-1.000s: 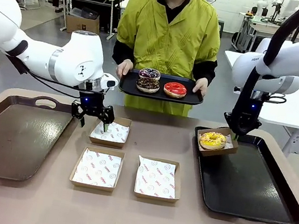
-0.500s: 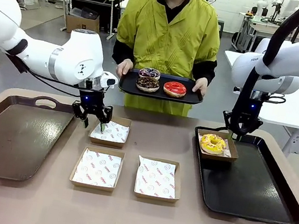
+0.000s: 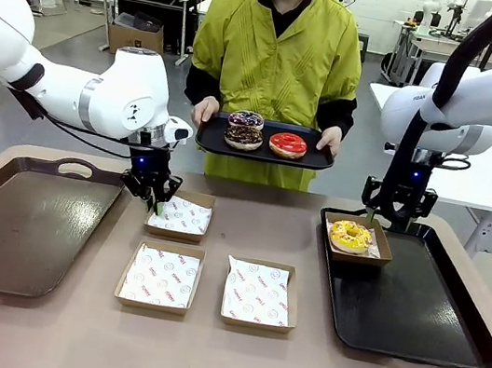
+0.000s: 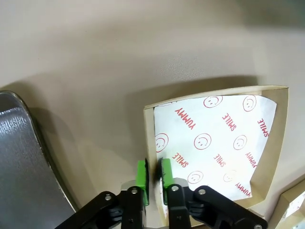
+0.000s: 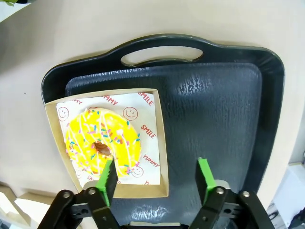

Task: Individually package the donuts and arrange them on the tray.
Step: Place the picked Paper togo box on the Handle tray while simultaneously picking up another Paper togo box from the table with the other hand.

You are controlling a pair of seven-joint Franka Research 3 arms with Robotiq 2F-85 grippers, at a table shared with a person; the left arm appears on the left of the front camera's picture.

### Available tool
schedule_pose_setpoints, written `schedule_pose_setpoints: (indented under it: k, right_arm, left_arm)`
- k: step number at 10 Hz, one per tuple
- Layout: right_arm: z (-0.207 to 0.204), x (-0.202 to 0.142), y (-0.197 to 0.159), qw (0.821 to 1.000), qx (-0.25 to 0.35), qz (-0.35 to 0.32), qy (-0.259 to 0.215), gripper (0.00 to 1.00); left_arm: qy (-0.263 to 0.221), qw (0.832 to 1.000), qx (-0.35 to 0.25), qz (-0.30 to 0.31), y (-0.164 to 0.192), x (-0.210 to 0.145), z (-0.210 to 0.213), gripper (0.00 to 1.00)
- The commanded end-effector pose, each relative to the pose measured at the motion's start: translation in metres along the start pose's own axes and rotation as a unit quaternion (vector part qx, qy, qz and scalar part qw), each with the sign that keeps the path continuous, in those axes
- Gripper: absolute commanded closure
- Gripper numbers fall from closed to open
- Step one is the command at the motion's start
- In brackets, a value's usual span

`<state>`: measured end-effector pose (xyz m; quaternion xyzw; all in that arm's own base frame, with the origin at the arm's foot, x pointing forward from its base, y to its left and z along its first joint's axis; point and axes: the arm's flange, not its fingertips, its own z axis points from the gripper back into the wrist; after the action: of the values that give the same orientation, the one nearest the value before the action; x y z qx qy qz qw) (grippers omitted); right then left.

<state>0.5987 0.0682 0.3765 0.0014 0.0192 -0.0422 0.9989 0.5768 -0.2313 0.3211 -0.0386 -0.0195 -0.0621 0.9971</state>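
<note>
Down goes the yellow donut (image 3: 350,233): its carton (image 3: 378,256), tilted in mid-air a second ago, now sits flat in the far left corner of the black tray (image 3: 423,313). Right gripper (image 3: 378,221) has let go and lifted, jaws spread wide above it. Left gripper (image 3: 160,202), wide open before, now pinches the left wall of the empty box (image 3: 181,218). Across the table, the person holds a serving tray (image 3: 263,156) with the red donut (image 3: 288,144).

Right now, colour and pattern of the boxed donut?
Yellow-glazed donut: yellow icing, multicoloured sprinkles, pale drizzle lines. Right wrist view shows it best.
</note>
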Motion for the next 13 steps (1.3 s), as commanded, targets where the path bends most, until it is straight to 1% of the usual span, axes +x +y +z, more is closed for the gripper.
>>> schedule_pose_setpoints:
  k: [1, 4, 5, 6, 7, 9, 11, 12, 13]
  right_arm:
    - [0.0, 0.004, -0.001, 1.0, 0.003, 0.002, -0.004, 0.0]
    - [0.002, 0.002, -0.004, 1.0, 0.008, 0.0, -0.005, 0.0]
    - [0.006, -0.004, -0.007, 1.0, 0.022, 0.007, -0.002, 0.0]
    - [0.015, -0.019, -0.02, 0.996, 0.07, 0.036, 0.029, 0.0]
    - [0.028, -0.034, -0.04, 0.988, 0.127, 0.059, 0.064, 0.0]
    - [0.056, -0.068, -0.092, 0.971, 0.216, 0.079, 0.067, 0.0]
    - [0.078, -0.106, -0.146, 0.952, 0.289, 0.09, 0.038, 0.0]
    - [0.086, -0.122, -0.172, 0.94, 0.328, 0.096, 0.019, 0.0]
    - [0.089, -0.135, -0.198, 0.926, 0.366, 0.088, 0.004, 0.0]
  left_arm:
    - [0.0, 1.0, 0.01, 0.017, -0.003, 0.004, -0.001, 1.0]
    - [0.002, 1.0, 0.016, 0.021, -0.002, 0.004, 0.001, 1.0]
    - [0.015, 0.999, 0.016, 0.025, -0.003, 0.003, 0.005, 1.0]
    - [0.026, 0.999, 0.013, 0.028, -0.002, -0.002, 0.016, 1.0]
    - [0.027, 0.998, 0.019, 0.047, -0.002, -0.007, 0.03, 1.0]
    - [0.019, 0.998, 0.026, 0.056, -0.006, -0.02, 0.064, 1.0]
    - [0.01, 0.998, 0.037, 0.054, -0.019, -0.031, 0.101, 1.0]
    - [0.001, 0.998, 0.037, 0.054, -0.025, -0.034, 0.116, 1.0]
    - [-0.007, 0.998, 0.037, 0.053, -0.032, -0.037, 0.13, 1.0]
